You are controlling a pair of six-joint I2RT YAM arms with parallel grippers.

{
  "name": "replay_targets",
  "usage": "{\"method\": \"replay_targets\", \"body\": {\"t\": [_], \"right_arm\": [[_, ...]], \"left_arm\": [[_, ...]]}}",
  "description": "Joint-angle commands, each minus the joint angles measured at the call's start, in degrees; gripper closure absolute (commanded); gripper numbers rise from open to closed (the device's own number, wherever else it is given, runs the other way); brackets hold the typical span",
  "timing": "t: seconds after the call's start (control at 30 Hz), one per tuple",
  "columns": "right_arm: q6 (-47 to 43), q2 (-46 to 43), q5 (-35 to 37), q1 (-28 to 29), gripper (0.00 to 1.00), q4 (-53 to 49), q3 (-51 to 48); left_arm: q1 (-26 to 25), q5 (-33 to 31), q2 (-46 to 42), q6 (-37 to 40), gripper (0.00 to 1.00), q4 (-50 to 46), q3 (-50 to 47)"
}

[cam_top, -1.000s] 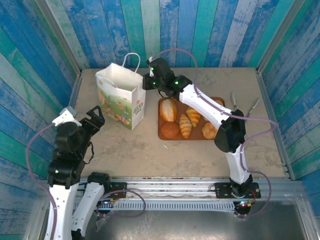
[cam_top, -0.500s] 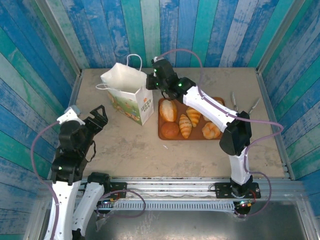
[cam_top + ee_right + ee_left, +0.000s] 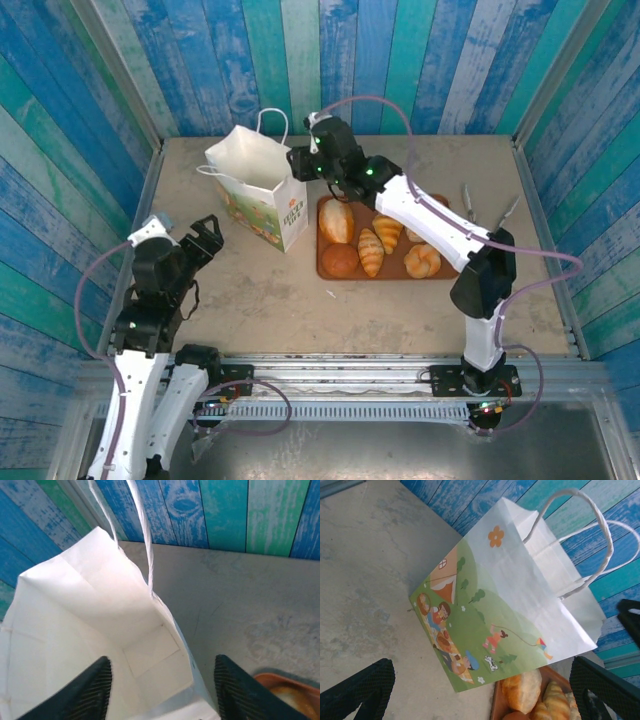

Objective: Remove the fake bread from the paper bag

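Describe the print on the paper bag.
Green cartoon picnic scene, orange flower, on the white paper bag; best in left wrist view.

arms: white links, black joints | cables: mauve | LEDs: green

White paper bag, green-orange picnic print; golden-brown bread; brown tray; blue-teal walls.

You are looking at a staged robot test cell
Blue and teal plank walls are boxing in a bare beige tabletop, the left arm and right arm are standing bolted to a metal rail at its near edge, and purple cables are looping off them
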Motion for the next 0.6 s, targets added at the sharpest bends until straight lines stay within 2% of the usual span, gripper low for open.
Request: {"method": "replay_targets", "body": {"t": [0.0,0.1,0.2,0.3,0.43,0.57], "right_arm": [[-3.77,-5.81,0.14,-0.83,0.33,-1.11,-1.21],[-10.29,-11.24,3.96,-1.16,0.25,-1.39,-4.8],[-17.26,-19.3,15.95,-1.88,0.11,0.06,-13.48],[-23.77,-28.8,23.77,-6.32,0.01,4.16,-25.95],[-20.31,-40.66,20.9,-23.75,0.0,6.09,-42.43],[-20.13,-48.04,12.8,-39.83,0.01,12.97,-59.29]], "left_arm": [[0.21,0.53,0.24,0.21,0.06,2.96,-1.62],[0.2,-1.09,0.32,1.04,0.06,4.65,-3.36],[0.2,-4.01,0.83,3.26,0.06,7.31,-5.31],[0.2,-7.83,1.74,5.45,0.06,11.22,-7.89],[0.2,-14.24,4.39,8.65,0.06,20.49,-13.66],[0.15,-19.64,8.51,14.4,0.06,30.33,-18.39]]}}
